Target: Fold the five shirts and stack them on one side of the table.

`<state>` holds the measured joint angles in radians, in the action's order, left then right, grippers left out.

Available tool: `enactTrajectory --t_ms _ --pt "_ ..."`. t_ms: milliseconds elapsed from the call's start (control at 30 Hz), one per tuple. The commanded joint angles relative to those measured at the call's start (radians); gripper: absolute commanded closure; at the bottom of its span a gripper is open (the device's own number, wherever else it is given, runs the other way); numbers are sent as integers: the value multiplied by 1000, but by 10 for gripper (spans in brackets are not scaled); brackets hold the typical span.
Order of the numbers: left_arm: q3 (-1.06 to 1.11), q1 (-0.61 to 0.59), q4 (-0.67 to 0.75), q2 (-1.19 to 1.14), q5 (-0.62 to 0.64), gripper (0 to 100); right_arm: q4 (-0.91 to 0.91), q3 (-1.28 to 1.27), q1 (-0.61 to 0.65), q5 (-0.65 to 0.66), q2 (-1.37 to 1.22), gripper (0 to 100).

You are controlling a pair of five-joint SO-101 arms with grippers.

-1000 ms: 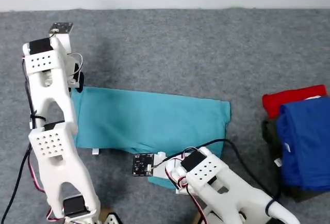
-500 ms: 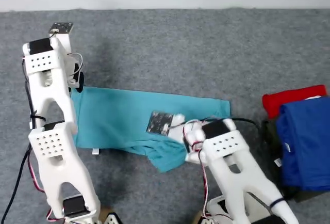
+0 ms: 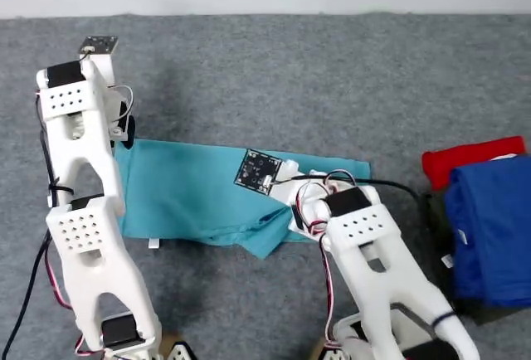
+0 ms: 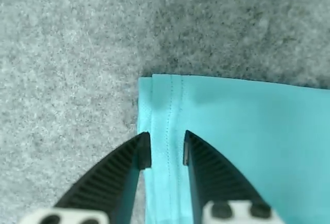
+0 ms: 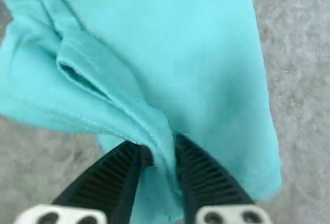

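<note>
Teal shirt (image 3: 199, 198) lay stretched across the middle of the grey table (image 3: 332, 86), one end near the left edge and the other reaching toward the stack at the right edge. That pile already had a blue shirt (image 3: 489, 227) on top, a red shirt (image 3: 465, 161) showing behind it and something dark underneath, so I judged this as a garment midway through the job.

My left gripper (image 4: 166, 149) sat at the shirt's far-left corner, its jaws only narrowly apart and straddling the stitched hem, tips down on the cloth. I read that as an anchor, there so that end would not drag while the other side was lifted.

My right gripper (image 5: 157, 154) had its jaws nipped onto a bunched ridge of the teal fabric, raised over the shirt's body, with the near edge drawn up into a loose, creased flap. Held that way, the flap could be laid over the flat part for a lengthwise fold; the wrinkled corner hanging below looked likely to land crooked.
</note>
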<state>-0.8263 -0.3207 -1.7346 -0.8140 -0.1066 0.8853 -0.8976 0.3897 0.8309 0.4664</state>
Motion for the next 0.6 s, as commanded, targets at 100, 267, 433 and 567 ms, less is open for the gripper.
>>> enactTrajectory --t_ms 100,267,433,567 --pt "-5 9 -21 60 3 892 -182 46 -16 -107 -128 827" --pt "-4 9 -21 60 2 892 -220 160 -70 -176 -170 826" --pt "-4 9 -21 58 2 892 -222 232 -113 -226 -232 826" --pt "-4 9 -21 58 2 892 -154 259 -116 -242 -237 828"
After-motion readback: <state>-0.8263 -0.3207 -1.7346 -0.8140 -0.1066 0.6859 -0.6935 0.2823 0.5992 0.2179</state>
